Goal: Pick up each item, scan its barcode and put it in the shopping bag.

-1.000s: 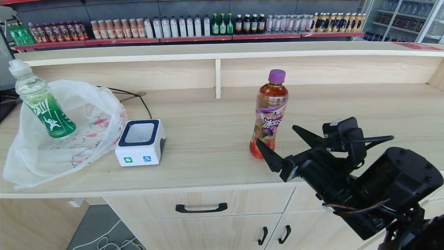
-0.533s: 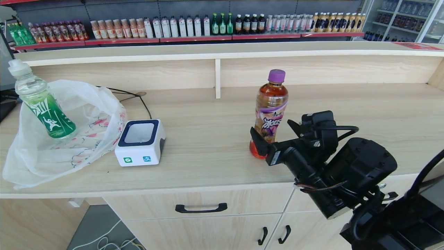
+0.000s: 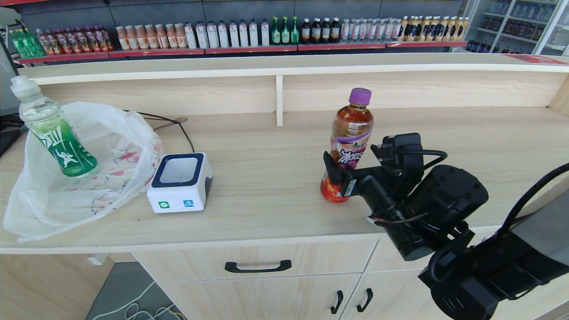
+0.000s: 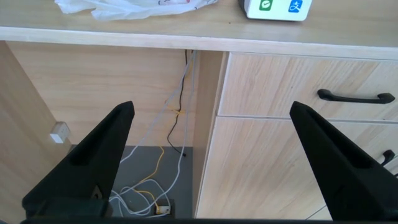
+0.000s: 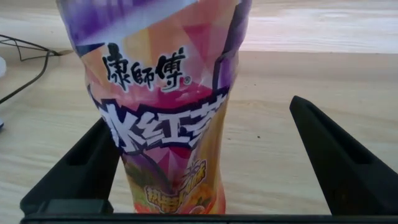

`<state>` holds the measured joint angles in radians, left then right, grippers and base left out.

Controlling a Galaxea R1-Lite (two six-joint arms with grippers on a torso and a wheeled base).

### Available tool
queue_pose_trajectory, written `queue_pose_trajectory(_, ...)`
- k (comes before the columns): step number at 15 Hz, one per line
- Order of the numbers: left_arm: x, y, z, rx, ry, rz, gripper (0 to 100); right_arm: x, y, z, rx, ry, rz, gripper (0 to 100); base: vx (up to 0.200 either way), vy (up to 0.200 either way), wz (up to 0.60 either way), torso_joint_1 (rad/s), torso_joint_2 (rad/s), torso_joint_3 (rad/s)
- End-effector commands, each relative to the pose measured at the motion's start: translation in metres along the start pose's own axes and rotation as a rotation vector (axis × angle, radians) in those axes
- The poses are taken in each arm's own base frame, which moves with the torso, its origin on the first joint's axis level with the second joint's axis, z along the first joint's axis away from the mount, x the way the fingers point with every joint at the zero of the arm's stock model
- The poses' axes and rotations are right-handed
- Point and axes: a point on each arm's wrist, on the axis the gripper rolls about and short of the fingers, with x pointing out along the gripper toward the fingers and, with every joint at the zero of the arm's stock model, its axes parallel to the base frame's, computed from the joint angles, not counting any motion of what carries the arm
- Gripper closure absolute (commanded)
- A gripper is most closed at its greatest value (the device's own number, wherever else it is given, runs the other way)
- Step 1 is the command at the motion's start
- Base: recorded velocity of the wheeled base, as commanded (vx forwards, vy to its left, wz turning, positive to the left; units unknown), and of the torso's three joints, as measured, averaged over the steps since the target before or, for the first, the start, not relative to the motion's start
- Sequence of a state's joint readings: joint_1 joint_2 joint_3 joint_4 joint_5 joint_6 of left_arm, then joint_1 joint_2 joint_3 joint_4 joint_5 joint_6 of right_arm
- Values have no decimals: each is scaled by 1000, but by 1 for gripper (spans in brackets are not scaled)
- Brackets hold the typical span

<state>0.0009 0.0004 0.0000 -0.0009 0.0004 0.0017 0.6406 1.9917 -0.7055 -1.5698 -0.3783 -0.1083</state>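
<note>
**On the counter's right half: bottle between open fingers**

Near the front edge of the counter point(image 3: 266, 178), the purple-capped bottle point(image 3: 351, 133) stands with the right gripper point(image 3: 353, 155) around its lower body. The fingers are spread and not clamped. In the right wrist view one finger point(image 5: 87, 162) sits just beside the label and the other is well apart from it.

Toward the left front edge sits the white scanner point(image 3: 180, 182). Just beside it, at the left end, lies the bag point(image 3: 120, 146) with a green bottle point(image 3: 58, 133) leaning inside.

The left gripper point(image 4: 211, 107) is held in front of the counter, above the level of its top, released and wide open, facing the cabinet fronts.
</note>
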Motion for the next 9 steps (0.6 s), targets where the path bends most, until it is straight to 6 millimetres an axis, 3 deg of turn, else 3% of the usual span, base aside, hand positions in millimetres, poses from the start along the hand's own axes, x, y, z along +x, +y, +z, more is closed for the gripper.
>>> queue_pose_trajectory(1, 0, 0, 0, 0, -1, 2, 0, 3, 2, -2, -3, -2, 1, 0, 0, 0, 0, 0, 0, 0)
queue_pose_trajectory(9, 0, 0, 0, 0, -1, 2, 0, 16, 10, 0, 12, -46, 4, 0, 0, 0, 0, 0, 0, 0)
